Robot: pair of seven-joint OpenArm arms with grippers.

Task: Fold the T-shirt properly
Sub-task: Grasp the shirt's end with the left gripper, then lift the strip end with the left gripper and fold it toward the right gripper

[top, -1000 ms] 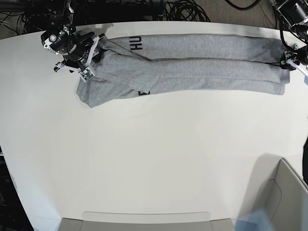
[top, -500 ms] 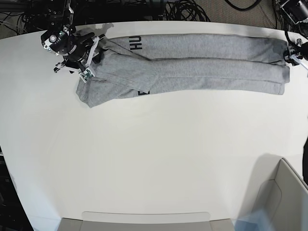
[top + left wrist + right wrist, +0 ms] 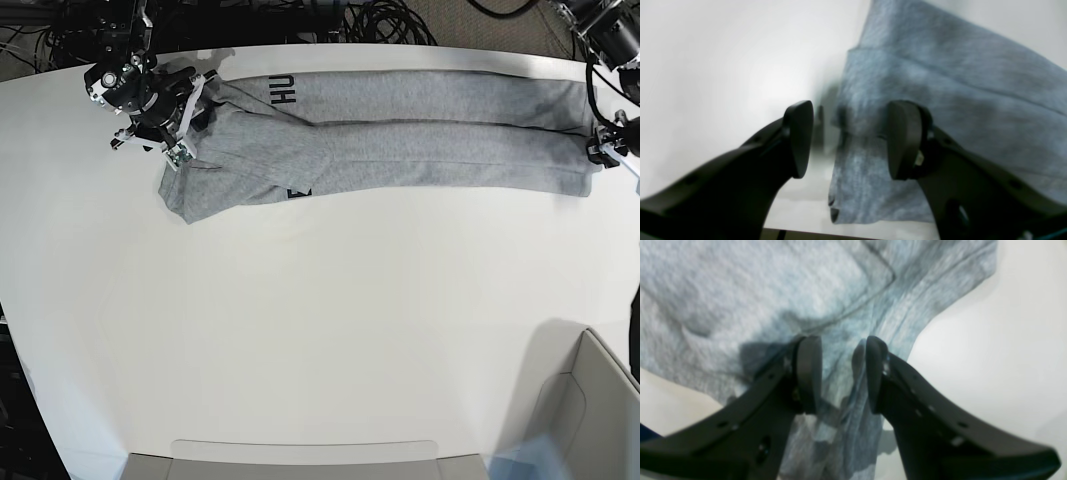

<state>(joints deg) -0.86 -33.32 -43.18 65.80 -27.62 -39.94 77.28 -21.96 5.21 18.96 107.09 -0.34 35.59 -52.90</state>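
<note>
Lying along the far edge of the white desk (image 3: pixel 320 330), the heather-grey cotton T-shirt (image 3: pixel 400 140) is seen already narrowed into a long band. At its left end the right gripper (image 3: pixel 843 373) straddles a cloth ridge, fingers (image 3: pixel 808 373) apart. Black letters "HU" are readable nearby. At the right hem the left gripper (image 3: pixel 848 140) stands wide apart, nothing clamped. Soft, limp cloth is judged best pinched at the end corners.
</note>
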